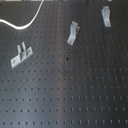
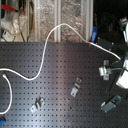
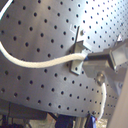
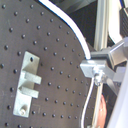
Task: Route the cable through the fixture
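Note:
The white cable (image 2: 46,47) runs from the second exterior view's left edge, arcs up over the board's far edge and comes down to the right, past a red mark. My gripper (image 2: 118,61) is shut on it at the second exterior view's right edge. In the first wrist view the cable (image 3: 35,62) lies against a metal bracket (image 3: 77,52) beside my gripper (image 3: 89,59). In the second wrist view the cable (image 4: 70,27) ends in my gripper (image 4: 94,68), against a bracket (image 4: 27,85). The first exterior view shows only a cable loop (image 1: 22,24); the gripper is out of view there.
Small metal brackets stand on the black perforated board (image 1: 65,95): one at the first exterior view's left (image 1: 21,55), one in the middle (image 1: 73,32), one at the far right (image 1: 106,15). In the second exterior view, brackets (image 2: 76,88) (image 2: 37,104) (image 2: 104,70) and clutter beyond the board (image 2: 15,20).

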Controlling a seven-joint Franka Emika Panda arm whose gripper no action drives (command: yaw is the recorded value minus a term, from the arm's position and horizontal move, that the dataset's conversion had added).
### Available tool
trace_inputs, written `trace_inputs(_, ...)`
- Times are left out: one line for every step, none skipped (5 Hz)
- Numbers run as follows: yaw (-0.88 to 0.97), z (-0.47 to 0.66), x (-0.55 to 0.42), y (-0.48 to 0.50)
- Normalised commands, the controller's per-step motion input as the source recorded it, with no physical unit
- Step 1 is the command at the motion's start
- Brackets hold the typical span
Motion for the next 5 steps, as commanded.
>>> trace_inputs(0.0,0.0,0.025,-0.013)
trace_inputs(-0.23,0.08,-0.039,0.099)
trace_inputs(-0.44,0.12,-0.075,0.369)
trace_inputs(-0.49,0.16,-0.162,0.543)
trace_inputs(-0.57,0.19,-0.174,0.52)
